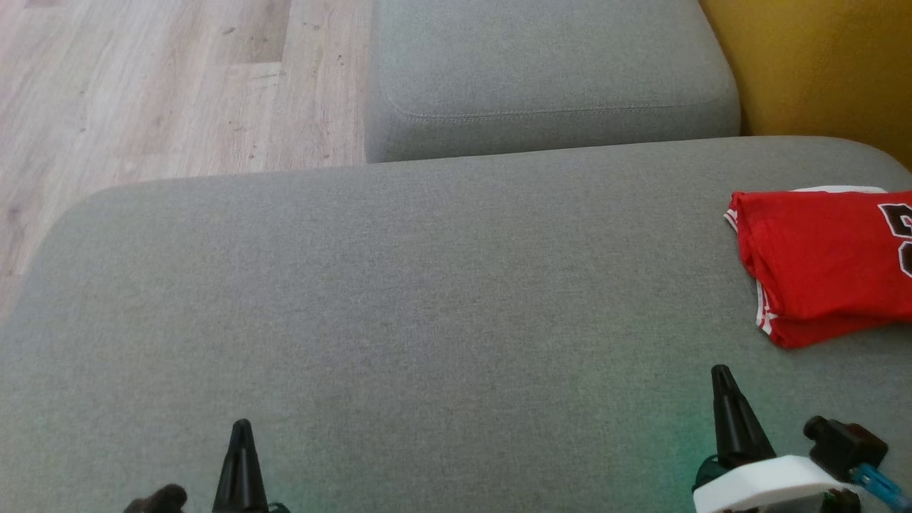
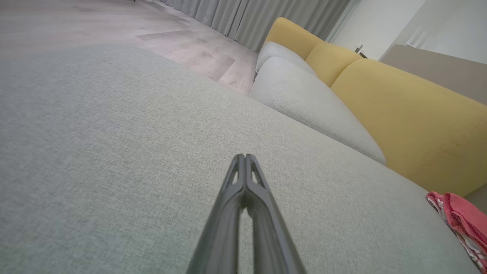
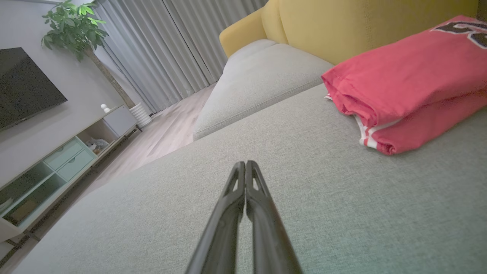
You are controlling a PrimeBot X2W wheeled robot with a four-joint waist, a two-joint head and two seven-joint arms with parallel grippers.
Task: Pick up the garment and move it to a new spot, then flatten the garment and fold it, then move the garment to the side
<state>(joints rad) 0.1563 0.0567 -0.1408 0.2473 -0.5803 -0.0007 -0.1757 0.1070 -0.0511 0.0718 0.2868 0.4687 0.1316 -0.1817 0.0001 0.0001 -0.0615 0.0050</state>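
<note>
The garment (image 1: 826,267) is a red jersey with white trim and dark lettering, lying folded at the right edge of the grey sofa cushion (image 1: 427,299). The right wrist view shows the garment (image 3: 411,87) as a neat stack up and to the right of my right gripper (image 3: 245,163); the left wrist view catches the garment (image 2: 462,222) at its far right. My right gripper (image 1: 721,372) is shut and empty, a short way in front of the garment. Far from it, at the lower left, my left gripper (image 1: 241,425) is shut and empty; in its wrist view the left gripper (image 2: 244,156) hangs over bare cushion.
A second grey cushion (image 1: 548,78) lies beyond, with the yellow sofa back (image 1: 826,64) to the right. Wooden floor (image 1: 157,85) is at the far left. A TV cabinet (image 3: 57,160), a plant (image 3: 74,26) and curtains (image 3: 159,49) stand across the room.
</note>
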